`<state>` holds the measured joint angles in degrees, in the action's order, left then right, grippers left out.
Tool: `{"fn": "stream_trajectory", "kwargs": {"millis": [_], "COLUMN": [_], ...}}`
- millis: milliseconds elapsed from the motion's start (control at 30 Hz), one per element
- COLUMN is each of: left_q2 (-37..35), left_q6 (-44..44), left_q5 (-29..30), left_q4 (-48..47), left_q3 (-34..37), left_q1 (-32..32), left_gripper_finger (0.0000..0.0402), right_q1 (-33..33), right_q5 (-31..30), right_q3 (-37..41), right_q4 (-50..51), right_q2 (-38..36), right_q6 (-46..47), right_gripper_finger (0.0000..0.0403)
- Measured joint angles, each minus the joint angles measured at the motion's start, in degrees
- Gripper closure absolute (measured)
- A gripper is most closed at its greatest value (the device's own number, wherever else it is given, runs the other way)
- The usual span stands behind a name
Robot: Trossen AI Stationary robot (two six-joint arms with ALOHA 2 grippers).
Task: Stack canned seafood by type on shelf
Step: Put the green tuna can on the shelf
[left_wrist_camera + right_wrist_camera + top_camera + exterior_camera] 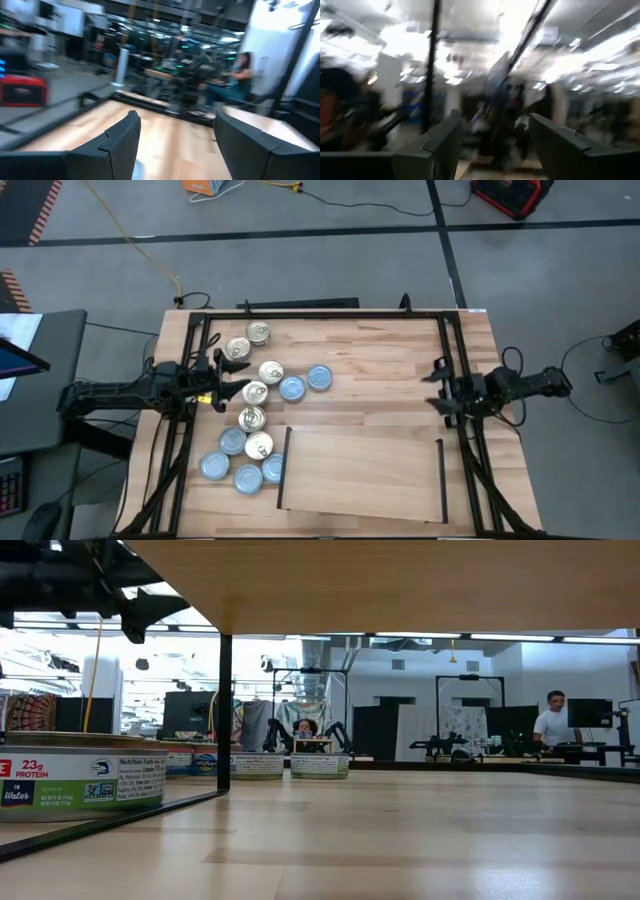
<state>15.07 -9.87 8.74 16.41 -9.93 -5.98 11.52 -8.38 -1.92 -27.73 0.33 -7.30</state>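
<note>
High view shows nothing stacked yet: all tins (255, 420) lie loose on the counter (370, 370) at centre-left, shelf (360, 472) at lower centre bare, left pincer (222, 380) open and empty beside them, right pincer (436, 385) open and empty at right.

The plank-striped wooden tabletop (380, 370) is carrying a pale shelf board (360, 470) raised above it near its front edge, black strips on both short sides. Round seafood tins (255, 415) are sitting directly on the tabletop, clustered left of the board, none on it.
</note>
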Motion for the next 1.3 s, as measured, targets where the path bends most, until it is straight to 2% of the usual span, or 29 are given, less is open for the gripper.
{"fn": "stream_trajectory", "kwargs": {"millis": [100,167,300,500,633,800,933,1133,1300], "left_q2": [1.1,2.9,9.2,21.1,26.4,25.7,22.1,19.4,19.8], "left_q6": [3.7,5.9,9.3,13.1,15.1,16.4,17.1,15.7,15.9], "left_q5": [3.6,5.0,5.1,4.1,4.7,5.9,5.7,2.8,0.3], "left_q4": [0.3,0.1,0.1,-0.9,-3.2,-3.0,-5.1,-12.6,-16.6], "left_q3": [-0.6,-1.7,-5.4,-13.1,-17.7,-18.9,-19.0,-19.0,-19.0], "left_q1": [-1.7,-3.2,-6.1,-9.5,-9.9,-9.9,-9.9,-9.9,-9.8], "left_gripper_finger": [0.0162,0.0162,0.0162,0.0162,0.0162,0.0162,0.0162,0.0162,0.0162], "right_q1": [-3.7,-6.6,-12.4,-18.9,-20.8,-20.9,-20.7,-19.5,-20.7], "right_q5": [-5.6,-8.1,-8.4,-8.4,-6.3,-3.9,1.3,3.8,3.7], "right_q3": [-1.5,-2.0,-4.2,-12.5,-20.9,-32.9,-40.7,-51.2,-60.5], "right_q4": [4.0,5.7,5.7,6.6,10.5,16.7,17.2,18.6,29.4], "right_q2": [0.5,3.4,11.5,28.7,42.8,59.4,69.4,79.3,87.6], "right_q6": [1.2,3.3,8.9,15.6,16.1,15.8,9.3,-0.2,-0.2], "right_gripper_finger": [0.0147,0.0147,0.0147,0.0147,0.0147,0.0147,0.0147,0.0147,0.0147]}}
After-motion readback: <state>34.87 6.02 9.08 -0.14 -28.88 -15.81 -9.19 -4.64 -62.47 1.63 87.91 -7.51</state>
